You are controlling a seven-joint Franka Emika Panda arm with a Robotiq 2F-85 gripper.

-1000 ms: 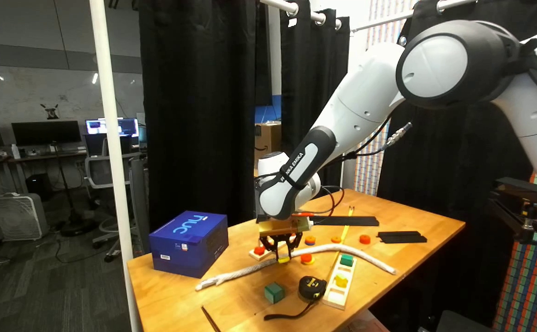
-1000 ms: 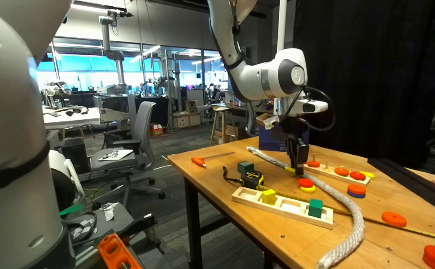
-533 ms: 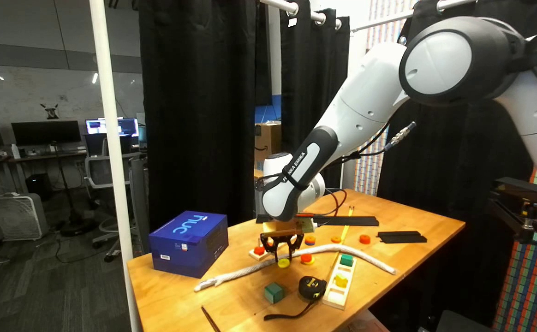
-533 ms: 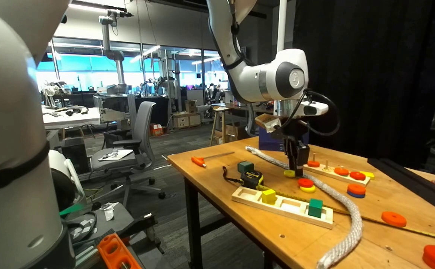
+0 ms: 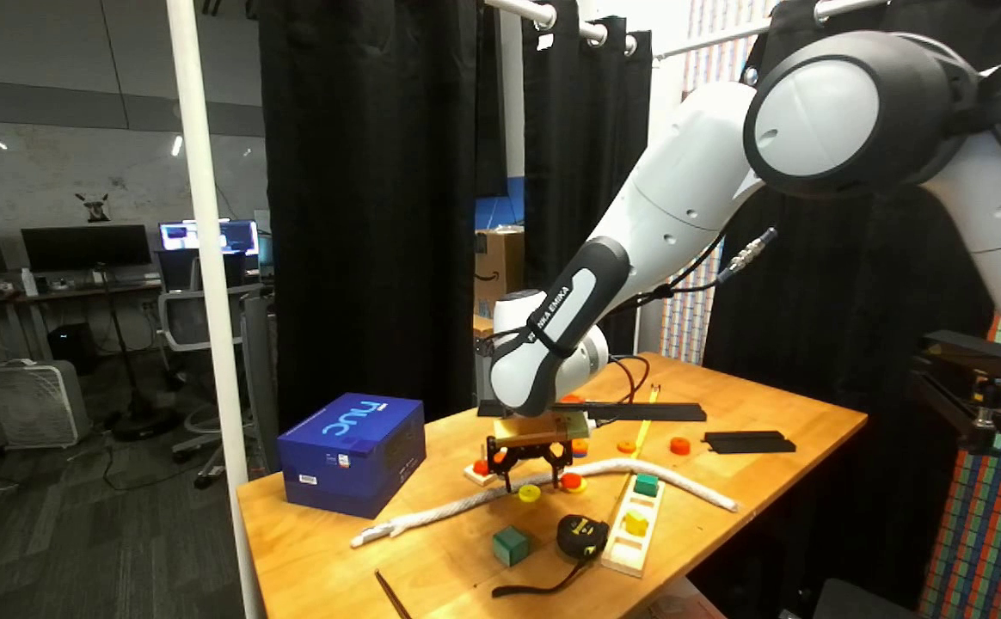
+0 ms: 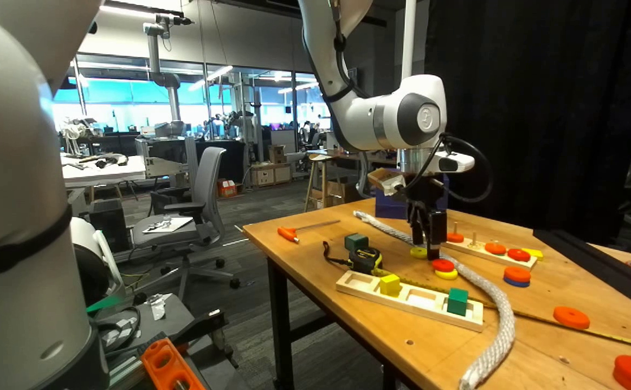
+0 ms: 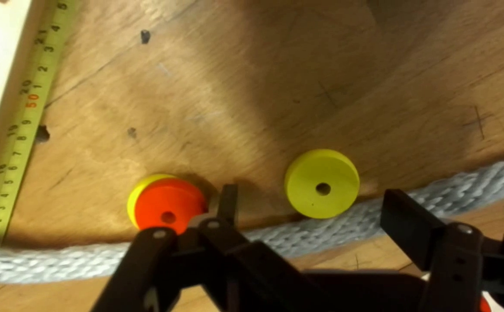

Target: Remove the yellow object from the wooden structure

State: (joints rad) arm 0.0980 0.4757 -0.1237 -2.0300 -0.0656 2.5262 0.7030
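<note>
A yellow disc with a centre hole lies on the table against the rope; whether it leans on it I cannot tell. My gripper stands open around it, one finger on each side and apart from it. In an exterior view the disc sits beside the fingertips. The wooden structure, a pegged board, stands behind the gripper with several red discs and a small yellow piece at its far end. A wooden tray nearer the edge holds a yellow cube and a green block.
A red disc on a yellow one lies close by my left finger. The grey rope curves under the gripper. A tape measure, a green block and a blue box share the table.
My fingers have spread from shut on the yellow disc to wide apart. The disc has come out of the grip and rests on the table. The rope has shifted a little.
</note>
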